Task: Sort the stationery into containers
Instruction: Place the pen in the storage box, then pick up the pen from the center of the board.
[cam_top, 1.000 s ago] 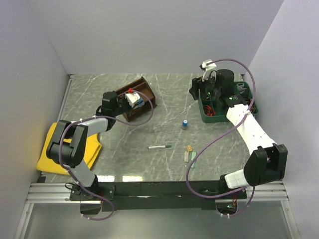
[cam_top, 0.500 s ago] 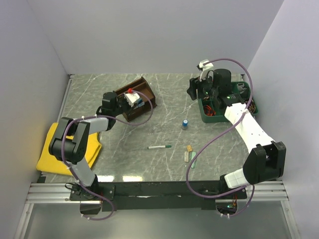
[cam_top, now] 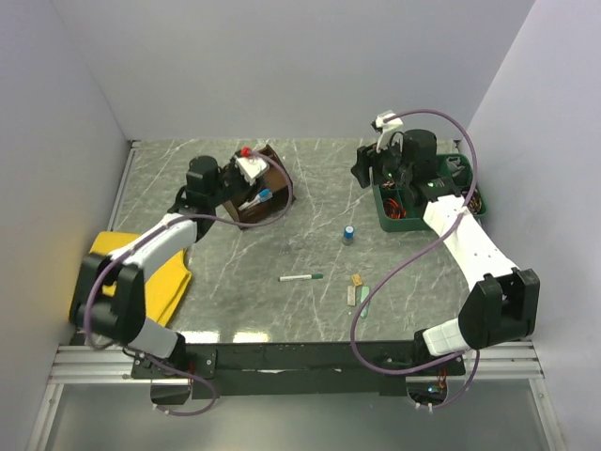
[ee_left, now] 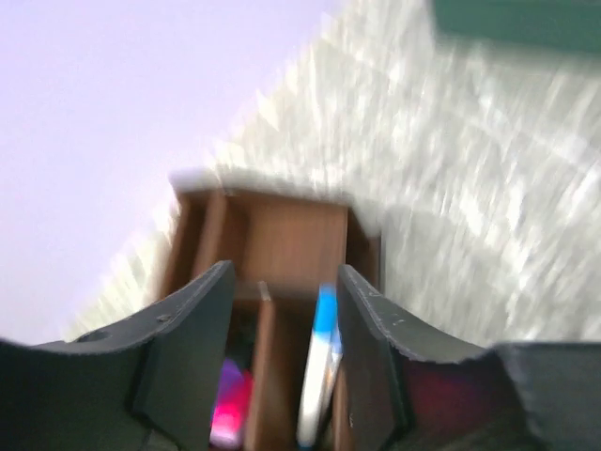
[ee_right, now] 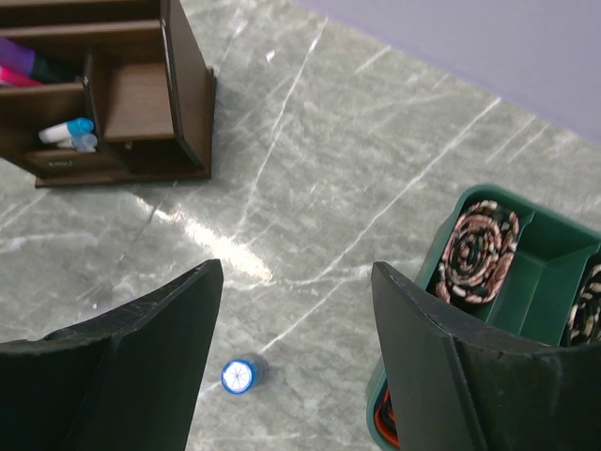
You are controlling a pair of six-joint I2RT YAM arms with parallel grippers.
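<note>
markers [ee_right: 62, 132] in organiser [cam_top: 246, 201] | cylinder [cam_top: 348, 233] right of organiser | pen [cam_top: 300, 277] before cylinder

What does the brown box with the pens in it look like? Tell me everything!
The organiser is a dark brown, wooden-looking box with dividers making open compartments. It sits on the grey marbled table, toward its far left. A blue-capped marker lies in one compartment, pink and purple pens in another. The left end effector hangs open above it.

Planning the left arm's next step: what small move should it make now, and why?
Probably raise the left gripper clear of the wooden organiser and turn toward the green-capped pen. Its jaws stand apart and empty, a blue-capped marker lies in a compartment below, and the pen lies loose on the table.
</note>
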